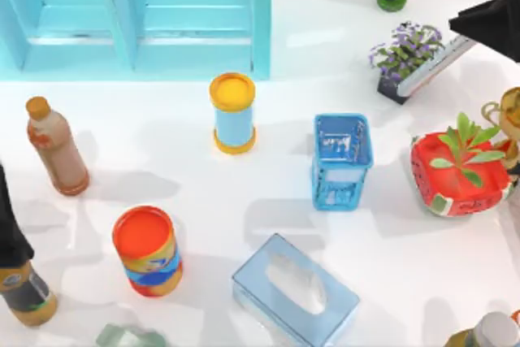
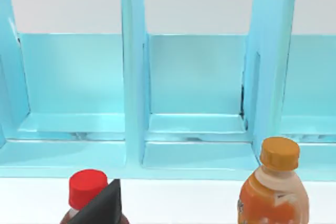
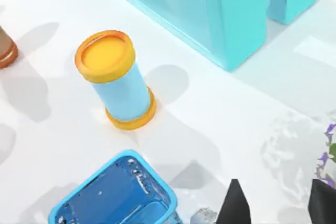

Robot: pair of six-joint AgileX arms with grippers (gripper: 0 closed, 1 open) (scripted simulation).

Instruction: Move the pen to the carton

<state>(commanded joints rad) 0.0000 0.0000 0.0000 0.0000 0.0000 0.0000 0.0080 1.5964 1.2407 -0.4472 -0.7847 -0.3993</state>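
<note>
No pen can be made out on the table; a pale bar shows up at the right gripper, by the purple flower pot (image 1: 404,54). Long axis is diagonal: one end points near-left, the other end meets the right gripper (image 3: 275,203). Its 2 fingers stand apart, holding nothing. The bar merges with the dark arm; cannot separate them. Pen judged light, stiff, smooth and prone to roll, so pinch across mid-barrel. Left arm (image 1: 10,225) is parked at the left edge.
</note>
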